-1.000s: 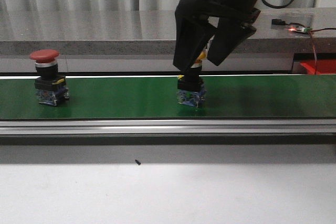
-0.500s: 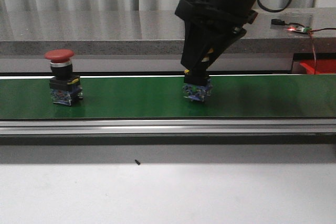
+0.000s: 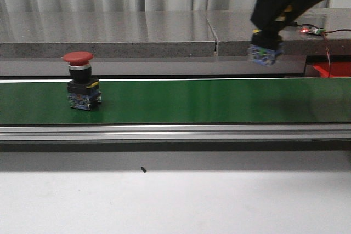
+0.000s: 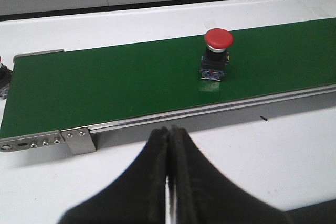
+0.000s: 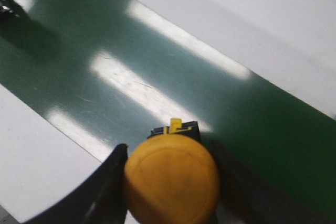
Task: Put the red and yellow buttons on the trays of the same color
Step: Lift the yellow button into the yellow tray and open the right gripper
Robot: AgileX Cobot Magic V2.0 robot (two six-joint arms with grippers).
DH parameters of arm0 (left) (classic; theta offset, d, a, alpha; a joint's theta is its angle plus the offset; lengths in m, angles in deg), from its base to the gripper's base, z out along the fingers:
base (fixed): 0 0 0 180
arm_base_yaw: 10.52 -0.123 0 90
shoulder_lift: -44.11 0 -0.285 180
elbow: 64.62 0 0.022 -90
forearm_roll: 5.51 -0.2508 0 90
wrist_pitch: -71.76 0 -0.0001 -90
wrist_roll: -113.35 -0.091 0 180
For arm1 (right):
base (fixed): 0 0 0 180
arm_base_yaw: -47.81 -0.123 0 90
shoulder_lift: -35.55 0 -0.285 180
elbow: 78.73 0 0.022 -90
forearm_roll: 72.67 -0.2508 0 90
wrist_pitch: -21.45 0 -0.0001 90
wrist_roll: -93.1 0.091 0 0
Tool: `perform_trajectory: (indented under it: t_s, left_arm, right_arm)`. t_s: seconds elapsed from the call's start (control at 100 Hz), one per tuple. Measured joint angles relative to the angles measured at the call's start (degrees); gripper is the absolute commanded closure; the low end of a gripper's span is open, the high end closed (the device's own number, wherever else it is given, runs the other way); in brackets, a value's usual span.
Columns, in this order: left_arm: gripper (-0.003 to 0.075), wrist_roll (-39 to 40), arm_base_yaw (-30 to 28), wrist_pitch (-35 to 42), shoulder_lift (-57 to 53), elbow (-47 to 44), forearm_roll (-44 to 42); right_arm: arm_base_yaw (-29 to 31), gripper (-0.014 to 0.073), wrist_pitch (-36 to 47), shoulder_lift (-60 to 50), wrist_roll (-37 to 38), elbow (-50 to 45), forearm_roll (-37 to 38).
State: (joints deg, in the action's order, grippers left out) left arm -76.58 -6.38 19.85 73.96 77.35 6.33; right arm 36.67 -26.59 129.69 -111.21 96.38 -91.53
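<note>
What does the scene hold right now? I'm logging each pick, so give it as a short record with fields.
right gripper: shut on the yellow mushroom-head push button, lifted clear above the green conveyor belt
left gripper: shut, empty, off the belt
red mushroom-head push button: upright on the belt, untouched
red tray: only a corner shows at the right edge

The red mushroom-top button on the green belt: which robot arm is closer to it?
Left. The shut left gripper hangs before the belt near the red mushroom-top button; the right gripper holds the round yellow button far along the belt.
</note>
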Motion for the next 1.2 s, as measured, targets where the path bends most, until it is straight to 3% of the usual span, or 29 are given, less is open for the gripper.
perform_trajectory:
  t_s: [0.22, 0.7, 0.93, 1.2]
  left_arm:
    - [0.0738, 0.0, 0.0, 0.0, 0.0, 0.0, 0.0]
    - [0.0739, 0.0, 0.0, 0.0, 0.0, 0.0, 0.0]
    - [0.0738, 0.0, 0.0, 0.0, 0.0, 0.0, 0.0]
    - [0.0739, 0.0, 0.0, 0.0, 0.0, 0.0, 0.0]
  right_arm:
    - [10.8, 0.0401, 0.0, -4.4, 1.5, -4.5, 0.0]
    - [34.8, 0.0401, 3.0, -4.9, 6.3, -4.7, 0.0]
    - [41.3, 0.0401, 5.2, -2.7, 10.0, -4.7, 0.0]
    - [42.8, 0.0401, 6.0, 3.3, 10.4, -4.7, -0.1]
